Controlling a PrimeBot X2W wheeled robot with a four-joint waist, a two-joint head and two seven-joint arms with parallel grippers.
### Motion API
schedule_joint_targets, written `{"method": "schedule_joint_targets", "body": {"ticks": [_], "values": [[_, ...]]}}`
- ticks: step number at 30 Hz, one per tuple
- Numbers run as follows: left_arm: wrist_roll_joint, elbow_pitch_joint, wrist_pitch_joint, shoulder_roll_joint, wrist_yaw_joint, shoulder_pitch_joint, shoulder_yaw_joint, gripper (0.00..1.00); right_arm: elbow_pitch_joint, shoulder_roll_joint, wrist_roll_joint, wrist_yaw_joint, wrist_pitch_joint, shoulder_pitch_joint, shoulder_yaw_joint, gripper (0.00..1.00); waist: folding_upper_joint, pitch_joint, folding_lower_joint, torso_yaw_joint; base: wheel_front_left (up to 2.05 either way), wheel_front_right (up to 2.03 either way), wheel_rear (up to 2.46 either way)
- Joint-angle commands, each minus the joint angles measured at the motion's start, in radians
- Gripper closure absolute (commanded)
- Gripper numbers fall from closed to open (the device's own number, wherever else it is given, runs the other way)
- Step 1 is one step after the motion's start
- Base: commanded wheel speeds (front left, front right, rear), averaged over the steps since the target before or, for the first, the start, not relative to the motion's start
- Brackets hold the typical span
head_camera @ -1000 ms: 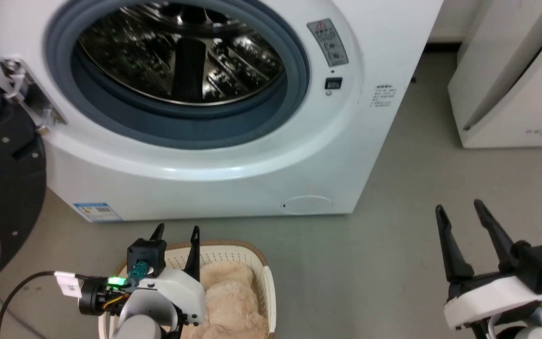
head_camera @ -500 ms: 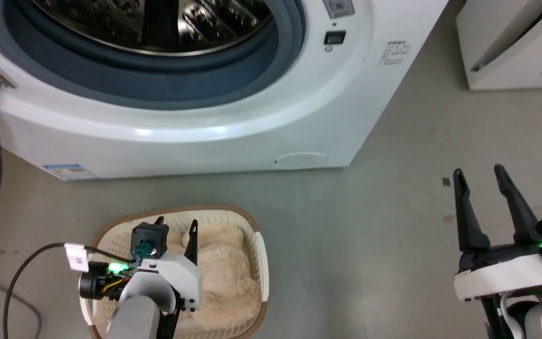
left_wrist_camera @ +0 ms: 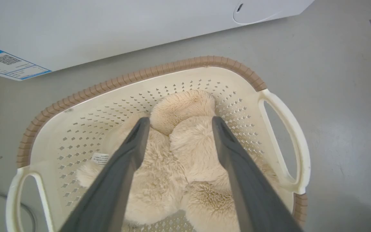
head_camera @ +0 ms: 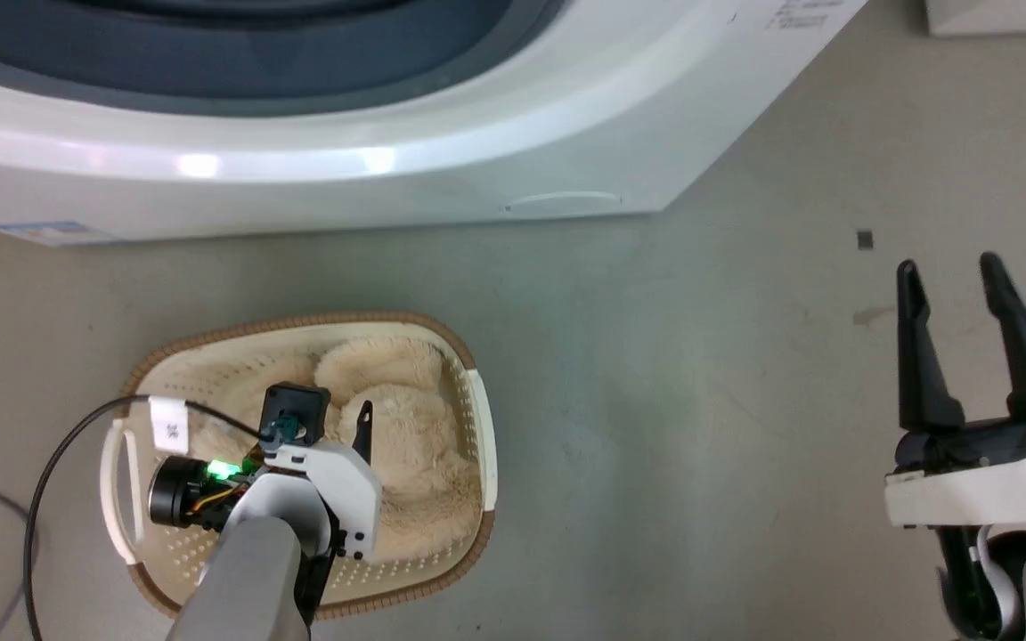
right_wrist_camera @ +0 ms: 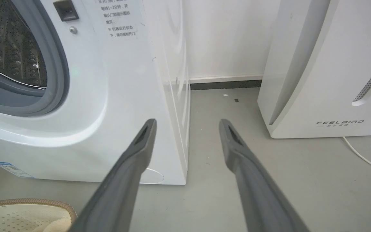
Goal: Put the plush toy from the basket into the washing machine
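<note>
The cream-beige plush toy [head_camera: 415, 418] lies in the cream perforated basket [head_camera: 299, 322] on the floor before the white washing machine [head_camera: 299, 178]. My left gripper [head_camera: 332, 408] hangs open well above the toy, inside the basket's outline. In the left wrist view the left gripper [left_wrist_camera: 179, 120] has its fingers either side of the plush toy's [left_wrist_camera: 185, 151] lumpy limbs, not closed on them; a white tag [left_wrist_camera: 100, 158] shows at the toy's left. My right gripper [head_camera: 948, 263] stands open over bare floor, far right. The right wrist view shows the steel drum [right_wrist_camera: 8, 42] through the grey-gasketed porthole.
A white slanted appliance [right_wrist_camera: 327, 80] stands right of the washer, with a white cord [right_wrist_camera: 362, 156] on the floor. A black cable [head_camera: 41, 499] loops left of the basket. Grey floor lies between the basket's brown rim [left_wrist_camera: 172, 64] and the washer's front [left_wrist_camera: 108, 29].
The head camera has tilted down, so the washer slid up the picture. My left gripper has come almost straight down toward the plush toy, still open.
</note>
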Motion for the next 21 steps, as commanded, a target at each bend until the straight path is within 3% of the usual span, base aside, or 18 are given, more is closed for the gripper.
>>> {"method": "schedule_joint_targets", "body": {"ticks": [1,11,21], "values": [[-0.003,0.032,0.011,0.012,0.001,-0.033,-0.012,0.00,-0.015,0.000,0.015,-0.001,-0.012,-0.026,-0.008,0.00,0.0000,0.046,-0.0002,-0.003,0.00,0.00,0.00],[-0.024,0.135,0.102,0.026,-0.034,-0.121,-0.046,0.00,-0.045,0.000,0.031,-0.001,-0.033,-0.060,-0.018,0.00,0.0000,0.167,-0.0002,-0.004,0.00,0.00,0.00],[-0.057,0.248,0.124,0.025,-0.037,-0.237,-0.073,0.00,-0.069,0.000,0.053,-0.001,-0.055,-0.091,-0.030,0.00,0.0000,0.288,-0.0002,-0.010,0.00,0.00,0.00]]}}
